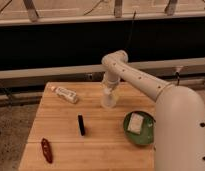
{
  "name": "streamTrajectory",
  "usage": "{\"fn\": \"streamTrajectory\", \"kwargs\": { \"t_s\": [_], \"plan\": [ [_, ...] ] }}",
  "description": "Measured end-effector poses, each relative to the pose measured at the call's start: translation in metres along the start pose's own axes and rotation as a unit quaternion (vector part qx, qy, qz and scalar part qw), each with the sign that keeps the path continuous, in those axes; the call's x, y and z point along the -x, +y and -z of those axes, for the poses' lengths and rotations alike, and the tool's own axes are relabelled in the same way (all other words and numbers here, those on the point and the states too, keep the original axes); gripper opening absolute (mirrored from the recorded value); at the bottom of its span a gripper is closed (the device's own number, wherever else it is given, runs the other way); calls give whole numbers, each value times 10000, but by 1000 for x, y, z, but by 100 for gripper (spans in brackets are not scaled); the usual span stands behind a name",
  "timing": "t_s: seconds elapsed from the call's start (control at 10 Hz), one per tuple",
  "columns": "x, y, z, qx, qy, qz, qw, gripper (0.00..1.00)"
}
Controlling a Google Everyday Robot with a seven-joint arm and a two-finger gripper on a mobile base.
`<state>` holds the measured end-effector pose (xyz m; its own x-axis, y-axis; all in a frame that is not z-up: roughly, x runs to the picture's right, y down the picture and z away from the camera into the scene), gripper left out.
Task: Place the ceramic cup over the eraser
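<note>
Small plain white tapered ceramic cup (108, 99): off-white, no pattern, a touch greyer than the arm. Pale grey-white end effector (109, 90), directly above the cup at back-centre of the counter, same tone as the smooth cream-white robot arm (141, 80), which has small dark dots along it. Light wooden plank counter (106, 147): warm tan w/ fine lengthwise strip lines. Small thin black oblong eraser (81, 125): solid black, no markings visible. Red chili-shaped item (46, 150): deep red, darker at edges. White tube (65, 93): white w/ faint darker print. Round green bowl (147, 141): mid green. Plain white block (135, 123) inside it. Bkgd wall band (56, 45): near black.
</note>
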<state>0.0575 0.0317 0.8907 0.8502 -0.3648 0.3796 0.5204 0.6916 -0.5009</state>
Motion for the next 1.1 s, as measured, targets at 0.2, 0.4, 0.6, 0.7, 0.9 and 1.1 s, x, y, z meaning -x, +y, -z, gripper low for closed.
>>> {"fn": "streamTrajectory", "kwargs": {
  "t_s": [0.2, 0.4, 0.6, 0.7, 0.9, 1.1],
  "plan": [
    [2, -2, -10, 195, -29, 90, 9998, 78],
    [1, -3, -14, 300, -40, 139, 9994, 60],
    [1, -3, -14, 312, -61, 169, 9994, 40],
    [2, -3, -13, 312, -67, 181, 9993, 30],
    [1, -2, -13, 312, -68, 198, 9993, 10],
    [1, -1, -12, 301, -84, 211, 9993, 0]
  ]
}}
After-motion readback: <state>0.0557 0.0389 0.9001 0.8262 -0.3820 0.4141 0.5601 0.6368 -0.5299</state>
